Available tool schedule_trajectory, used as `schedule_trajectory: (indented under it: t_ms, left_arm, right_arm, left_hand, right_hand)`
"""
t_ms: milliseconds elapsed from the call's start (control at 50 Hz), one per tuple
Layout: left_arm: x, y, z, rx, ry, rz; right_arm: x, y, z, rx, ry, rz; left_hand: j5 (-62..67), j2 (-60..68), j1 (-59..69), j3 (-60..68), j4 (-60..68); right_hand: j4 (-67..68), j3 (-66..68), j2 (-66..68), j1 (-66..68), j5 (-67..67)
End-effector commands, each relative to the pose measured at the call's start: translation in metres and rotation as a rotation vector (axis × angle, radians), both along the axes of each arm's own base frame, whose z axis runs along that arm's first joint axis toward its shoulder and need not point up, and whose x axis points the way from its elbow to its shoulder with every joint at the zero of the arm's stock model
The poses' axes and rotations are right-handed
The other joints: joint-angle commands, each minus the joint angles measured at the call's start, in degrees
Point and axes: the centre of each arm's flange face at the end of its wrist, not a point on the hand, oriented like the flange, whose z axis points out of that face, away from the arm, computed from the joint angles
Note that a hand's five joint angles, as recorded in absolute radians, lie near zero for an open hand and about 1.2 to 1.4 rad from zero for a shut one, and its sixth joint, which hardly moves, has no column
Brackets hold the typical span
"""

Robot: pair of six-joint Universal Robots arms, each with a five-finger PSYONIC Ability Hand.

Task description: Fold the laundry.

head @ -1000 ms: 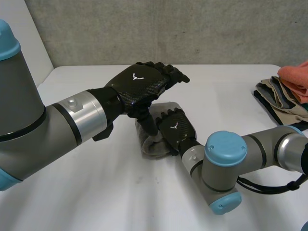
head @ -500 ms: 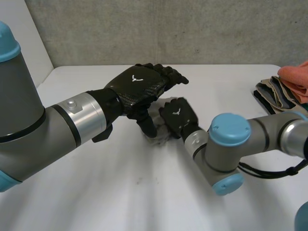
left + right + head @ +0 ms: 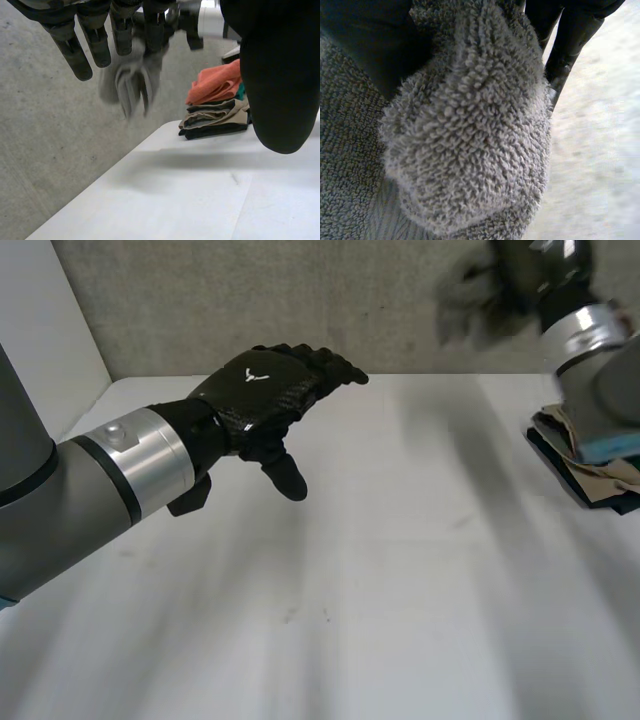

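Folded towel in transit to the pile

The right hand [image 3: 572,30] is clamped round the bunched grey towel [image 3: 470,135], held high to the left of the stack of folded laundry [image 3: 215,115] at the surface's [image 3: 400,570] far right. The left hand [image 3: 262,390] hovers with fingers loosely straight, holding nothing. The fold looks finished, and the step in hand is stacking. Next, the towel likely needs to be lowered squarely onto the orange top piece and let go without the fold springing open. Half a second ago the towel lay on the surface beneath both hands; that spot is now bare.

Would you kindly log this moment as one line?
right hand: shut on grey towel, aloft | left hand: open over table | clothes stack: aside
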Motion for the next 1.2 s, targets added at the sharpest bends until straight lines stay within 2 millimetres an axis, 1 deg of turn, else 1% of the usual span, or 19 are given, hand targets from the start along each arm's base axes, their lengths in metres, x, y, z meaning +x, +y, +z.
schedule_trajectory:
  t_ms: [20,80,140,160,220,280,300,380,460,520,600,760,840,860,880,900,920,960,1200]
  left_arm:
    - [0.001,-0.001,0.0,0.008,0.007,0.007]
    - [0.001,-0.001,0.0,0.01,0.007,0.007]
    - [0.001,-0.002,-0.001,0.011,0.006,0.007]
    - [0.002,-0.002,-0.001,0.011,0.006,0.007]
    - [0.001,-0.002,-0.002,0.014,0.005,0.007]
    - [0.001,-0.003,-0.003,0.015,0.004,0.007]
    - [0.001,-0.003,-0.003,0.017,0.003,0.007]
    - [0.0,-0.003,-0.005,0.022,0.0,0.007]
    - [0.0,-0.004,-0.006,0.025,-0.001,0.008]
    - [0.0,-0.004,-0.006,0.023,-0.001,0.007]
    - [0.0,-0.004,-0.007,0.022,0.0,0.007]
    - [-0.002,-0.001,-0.006,0.023,0.001,-0.001]
    - [-0.002,0.0,-0.007,0.025,0.0,-0.002]
    - [-0.002,0.0,-0.007,0.025,0.0,-0.002]
    - [-0.001,0.0,-0.006,0.023,0.001,-0.002]
    - [-0.002,0.0,-0.007,0.025,0.0,-0.002]
    - [-0.002,0.0,-0.007,0.023,0.001,-0.002]
    - [-0.002,-0.001,-0.006,0.019,0.003,-0.001]
    - [-0.001,-0.002,-0.006,0.015,0.005,0.001]
  right_arm:
    - [-0.077,-0.035,0.047,-0.103,-0.092,-0.022]
    - [-0.112,-0.05,0.048,-0.102,-0.106,-0.021]
    - [-0.136,-0.06,0.044,-0.1,-0.101,-0.019]
    - [-0.156,-0.069,0.033,-0.076,-0.093,-0.029]
    - [-0.189,-0.083,0.005,-0.004,-0.081,-0.033]
    - [-0.209,-0.091,-0.017,0.052,-0.08,-0.033]
    - [-0.224,-0.096,-0.035,0.095,-0.083,-0.041]
    - [-0.259,-0.101,-0.077,0.187,-0.09,-0.08]
    - [-0.267,-0.097,-0.103,0.25,-0.087,-0.063]
    - [-0.272,-0.091,-0.113,0.271,-0.076,-0.045]
    - [-0.289,-0.085,-0.119,0.293,-0.067,-0.053]
    - [-0.294,-0.079,-0.126,0.333,-0.04,-0.007]
    - [-0.307,-0.077,-0.126,0.346,-0.049,-0.028]
    - [-0.307,-0.076,-0.126,0.352,-0.051,-0.03]
    - [-0.307,-0.076,-0.126,0.359,-0.055,-0.029]
    - [-0.306,-0.074,-0.123,0.366,-0.059,-0.031]
    - [-0.306,-0.074,-0.12,0.366,-0.06,-0.037]
    - [-0.306,-0.073,-0.113,0.362,-0.058,-0.043]
    - [-0.328,-0.055,-0.036,0.257,-0.091,-0.206]
  left_hand:
    - [0.01,1.09,1.79,0.78,1.16]
    - [0.01,1.09,1.79,0.78,1.16]
    - [0.02,1.09,1.79,0.78,1.16]
    - [0.01,1.09,1.79,0.78,1.16]
    - [0.01,1.09,1.79,0.78,1.16]
    - [0.01,1.09,1.79,0.78,1.16]
    - [0.01,1.09,1.79,0.78,1.16]
    - [0.01,1.09,1.79,0.78,1.16]
    - [0.18,1.26,1.96,0.95,1.33]
    - [0.18,1.26,1.96,0.95,1.33]
    - [0.18,1.26,1.96,0.95,1.33]
    - [0.18,1.26,1.96,0.95,1.33]
    - [0.01,1.09,1.79,0.78,1.16]
    - [0.01,1.09,1.79,0.78,1.16]
    - [0.01,1.09,1.79,0.78,1.16]
    - [0.01,1.09,1.79,0.78,1.16]
    - [0.01,1.09,1.79,0.78,1.16]
    - [0.01,1.09,1.79,0.78,1.16]
    - [-0.15,0.93,1.62,0.61,0.99]
  right_hand:
    - [11.98,14.16,14.47,29.23,17.54]
    - [11.98,14.16,14.47,29.23,17.54]
    - [11.98,14.16,14.47,29.23,17.54]
    - [11.98,14.16,14.47,29.23,17.54]
    - [11.98,14.16,14.47,29.23,17.54]
    - [11.98,14.16,14.47,29.23,17.54]
    - [11.98,14.16,14.47,29.23,17.54]
    - [11.98,14.16,14.47,29.23,17.54]
    - [11.98,14.16,14.47,29.23,17.54]
    - [11.98,14.16,14.47,29.23,17.54]
    - [11.98,14.16,14.47,29.23,17.54]
    - [11.98,14.16,14.47,29.23,17.54]
    - [11.98,14.16,14.47,29.23,17.54]
    - [8.71,10.89,11.2,25.96,14.27]
    - [-11.48,-9.29,-8.98,5.78,-5.91]
    - [-45.32,-43.13,-42.82,-28.06,-39.75]
    - [-58.02,-55.84,-55.53,-40.77,-52.46]
    - [-58.02,-55.84,-55.53,-40.77,-52.46]
    - [-58.02,-55.84,-55.53,-40.77,-52.46]
